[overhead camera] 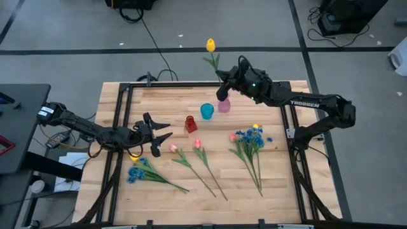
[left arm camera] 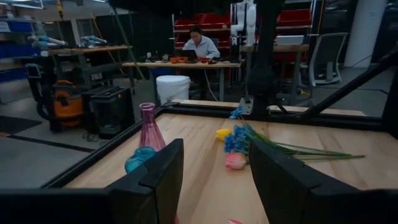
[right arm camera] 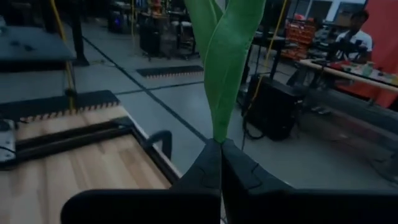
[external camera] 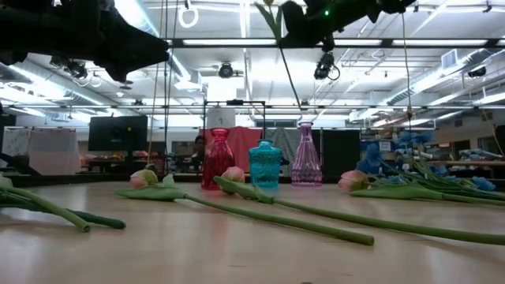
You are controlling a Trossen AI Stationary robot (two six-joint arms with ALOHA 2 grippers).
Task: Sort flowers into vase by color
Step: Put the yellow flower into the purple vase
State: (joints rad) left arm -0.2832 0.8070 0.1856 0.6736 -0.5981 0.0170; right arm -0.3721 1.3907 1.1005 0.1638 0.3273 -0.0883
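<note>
The flowers lie mostly on the counter (overhead camera: 280,191) in front of three small vases, the pink vase (overhead camera: 224,105) with a teal vase (overhead camera: 207,111) just beside it and a red vase (overhead camera: 191,123) next along: two pink tulips (overhead camera: 197,144), a blue bunch (overhead camera: 135,173) and a mixed cluster (overhead camera: 253,137). One yellow tulip (overhead camera: 210,45) stands upright above the pink vase, its stem clamped between the right gripper's (overhead camera: 222,91) fingers. The left gripper (overhead camera: 162,130) hovers beyond the red vase from the pink one, fingers apart, holding nothing.
</note>
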